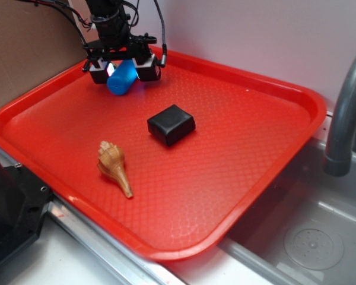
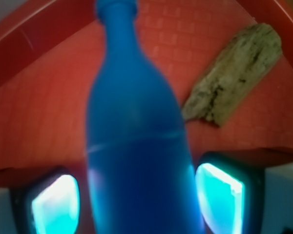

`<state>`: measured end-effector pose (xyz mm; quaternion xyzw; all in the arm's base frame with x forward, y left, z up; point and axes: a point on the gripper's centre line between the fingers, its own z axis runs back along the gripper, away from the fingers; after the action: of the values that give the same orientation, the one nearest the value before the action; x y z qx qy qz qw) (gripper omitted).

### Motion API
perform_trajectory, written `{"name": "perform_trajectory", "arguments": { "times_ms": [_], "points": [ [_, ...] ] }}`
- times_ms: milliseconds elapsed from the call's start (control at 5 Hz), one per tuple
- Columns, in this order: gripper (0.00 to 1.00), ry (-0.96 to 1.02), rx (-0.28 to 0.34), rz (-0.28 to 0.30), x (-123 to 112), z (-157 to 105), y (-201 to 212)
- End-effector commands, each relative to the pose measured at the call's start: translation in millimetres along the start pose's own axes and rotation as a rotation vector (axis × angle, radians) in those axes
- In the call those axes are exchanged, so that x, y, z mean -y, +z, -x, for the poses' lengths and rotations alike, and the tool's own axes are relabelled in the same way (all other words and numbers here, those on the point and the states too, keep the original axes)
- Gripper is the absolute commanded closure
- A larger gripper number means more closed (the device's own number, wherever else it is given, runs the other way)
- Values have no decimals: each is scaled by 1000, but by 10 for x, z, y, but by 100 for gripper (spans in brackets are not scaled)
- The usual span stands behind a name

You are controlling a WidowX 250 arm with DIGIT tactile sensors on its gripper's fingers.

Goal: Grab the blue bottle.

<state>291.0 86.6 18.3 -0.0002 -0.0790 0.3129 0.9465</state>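
Note:
The blue bottle [image 1: 121,81] is at the tray's back left, base toward the front, between my gripper's [image 1: 123,72] two fingers. In the wrist view the bottle [image 2: 136,122] fills the middle, its narrow neck pointing away toward the rim. My gripper [image 2: 136,204] is open around its wide body. Both pads [image 2: 219,197] glow cyan at its sides; the right one meets the bottle and a thin dark sliver shows on the left. The bottle rests on the red tray [image 1: 237,154].
A black block [image 1: 171,124] lies mid-tray and a tan seashell [image 1: 114,166] front left. A rough grey-brown piece [image 2: 234,73] lies beyond the bottle near the tray rim. A grey faucet [image 1: 344,113] and sink [image 1: 311,240] are to the right, and brown cardboard [image 1: 24,47] at back left.

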Motion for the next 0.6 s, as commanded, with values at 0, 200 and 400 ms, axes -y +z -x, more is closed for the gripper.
{"name": "perform_trajectory", "arguments": {
  "times_ms": [0, 200, 400],
  "points": [
    [100, 1, 43, 37, 30, -9, 210],
    [100, -33, -16, 1, 58, -22, 219],
    [100, -91, -52, -46, 126, 43, 546]
  ]
}}
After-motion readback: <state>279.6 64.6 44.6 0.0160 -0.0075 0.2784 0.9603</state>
